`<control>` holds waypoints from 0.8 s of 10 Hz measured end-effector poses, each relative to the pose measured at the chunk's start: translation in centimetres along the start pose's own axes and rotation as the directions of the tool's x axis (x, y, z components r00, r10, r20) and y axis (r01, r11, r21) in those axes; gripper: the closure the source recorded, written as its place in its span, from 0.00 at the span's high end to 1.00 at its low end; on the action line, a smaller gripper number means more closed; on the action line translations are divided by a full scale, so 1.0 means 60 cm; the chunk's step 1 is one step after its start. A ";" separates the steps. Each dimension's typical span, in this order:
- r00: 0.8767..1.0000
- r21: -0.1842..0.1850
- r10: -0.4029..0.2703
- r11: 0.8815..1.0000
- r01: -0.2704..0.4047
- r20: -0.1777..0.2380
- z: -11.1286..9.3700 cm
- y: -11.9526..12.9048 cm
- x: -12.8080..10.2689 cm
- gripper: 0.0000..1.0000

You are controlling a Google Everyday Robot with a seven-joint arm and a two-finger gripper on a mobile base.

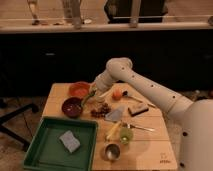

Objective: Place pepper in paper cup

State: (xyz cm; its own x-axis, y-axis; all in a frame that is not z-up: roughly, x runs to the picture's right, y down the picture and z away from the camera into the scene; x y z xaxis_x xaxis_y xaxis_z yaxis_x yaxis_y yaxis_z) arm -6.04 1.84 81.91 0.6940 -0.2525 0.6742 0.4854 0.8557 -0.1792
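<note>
The claw (94, 93) hangs at eleven o'clock over the table (155, 146); I cannot tell its grip. The green tray (59, 120) fills seven o'clock. A dark bowl (72, 106) sits at nine. The paper cup (100, 98) stands just beneath the claw, with the pepper (89, 98) alongside, seemingly not yet inside. Free room lies toward five o'clock.

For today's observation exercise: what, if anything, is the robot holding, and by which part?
The gripper, beside the round orange bowl, seems to hold the slim curved green pepper by its upper end, though the contact is unclear.
</note>
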 end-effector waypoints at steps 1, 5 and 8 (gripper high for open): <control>1.000 -0.004 0.006 1.000 -0.006 -0.009 0.002 -0.003 0.004 0.00; 0.997 0.000 0.038 0.999 -0.038 -0.071 0.012 -0.061 0.050 0.00; 0.993 0.021 0.069 0.998 -0.067 -0.098 0.007 -0.091 0.076 0.00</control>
State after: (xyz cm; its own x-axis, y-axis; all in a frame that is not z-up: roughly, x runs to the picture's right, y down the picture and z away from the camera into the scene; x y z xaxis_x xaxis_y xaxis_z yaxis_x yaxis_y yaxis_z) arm -5.75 -3.76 86.25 0.7744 -0.2356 0.5871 0.4263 0.8801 -0.2091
